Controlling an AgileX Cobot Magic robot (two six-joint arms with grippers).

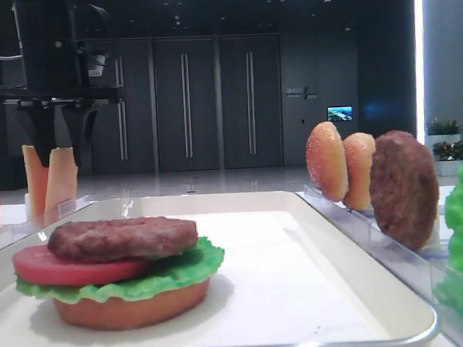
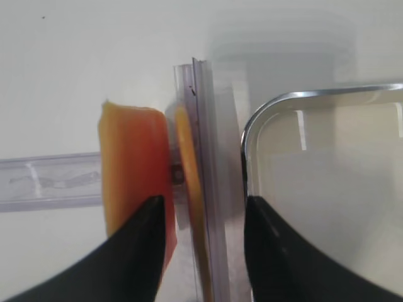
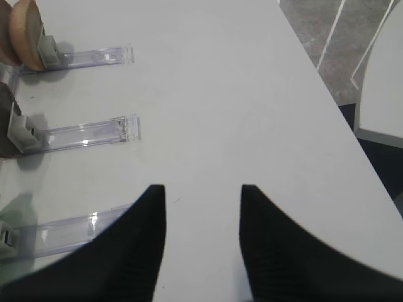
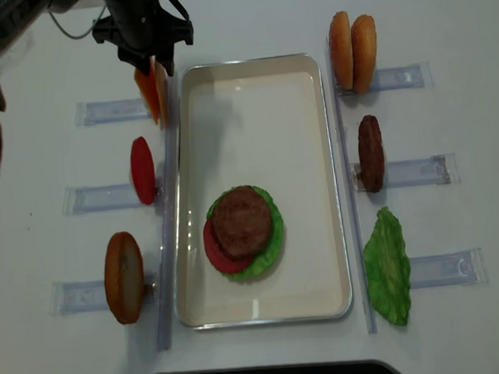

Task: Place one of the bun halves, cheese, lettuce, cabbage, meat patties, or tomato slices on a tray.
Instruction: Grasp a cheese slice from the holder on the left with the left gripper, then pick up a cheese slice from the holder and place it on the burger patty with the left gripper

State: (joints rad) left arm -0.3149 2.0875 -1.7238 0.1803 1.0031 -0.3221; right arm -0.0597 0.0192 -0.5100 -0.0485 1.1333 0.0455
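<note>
Overhead, the left gripper [image 4: 150,56] hung with its jaws spread wide just above the two upright cheese slices [image 4: 152,91] in their clear rack [image 4: 109,111], beside the tray's [image 4: 265,309] far left corner, gripping nothing. On the tray sat bun base, lettuce [image 4: 274,236], tomato and meat patty [image 4: 241,220]; the right gripper [image 3: 203,242] gaped over bare table [image 3: 220,94].

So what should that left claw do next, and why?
Probably drop a little and close on a cheese slice. The left claw hangs open right over the slices standing in their rack, beside the tray, and the burger so far ends at the patty.
</note>
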